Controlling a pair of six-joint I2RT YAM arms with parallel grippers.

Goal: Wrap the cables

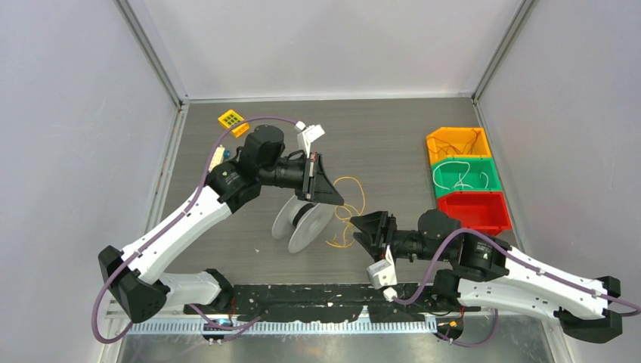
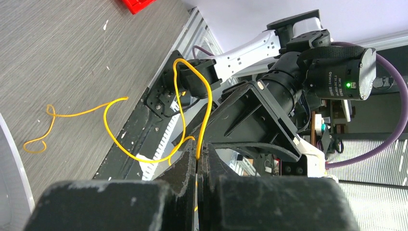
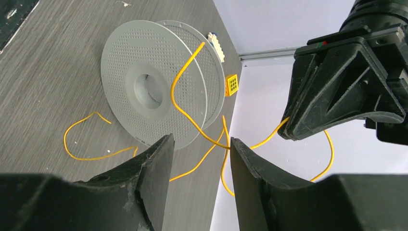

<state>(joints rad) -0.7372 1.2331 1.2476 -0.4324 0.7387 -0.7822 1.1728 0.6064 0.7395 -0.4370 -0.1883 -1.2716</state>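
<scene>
Here the left tool (image 2: pixel 197 161) is clamped shut on the yellow-orange wire (image 2: pixel 208 96), the thread pinched right at its closed tips. It hangs over the gray spool (image 1: pixel 302 219), which stands on edge on the dark tabletop (image 1: pixel 378 136) near the middle. From the pinch the wire arches up, swings out in wide loops, and part of it ends in a loose free end hanging in the air. The rest trails in loose curls on the tabletop just beside the spool, on the side toward the right arm.

The right tool (image 3: pixel 199 144) faces the left one from close by, its jaws standing moderately apart with nothing gripped. In the right wrist view a strand of the wire crosses the gap between its fingers (image 3: pixel 159 159), though it seems to sit farther off than the tips and I cannot tell whether it touches them.

Well apart, along the right edge, three bins sit in a row: an orange bin (image 1: pixel 432 141) farthest, a green bin (image 1: pixel 436 178) with thin white wire inside, and a red bin (image 1: pixel 472 224) nearest. A small yellow gridded piece (image 1: pixel 231 119) lies at the far left.
</scene>
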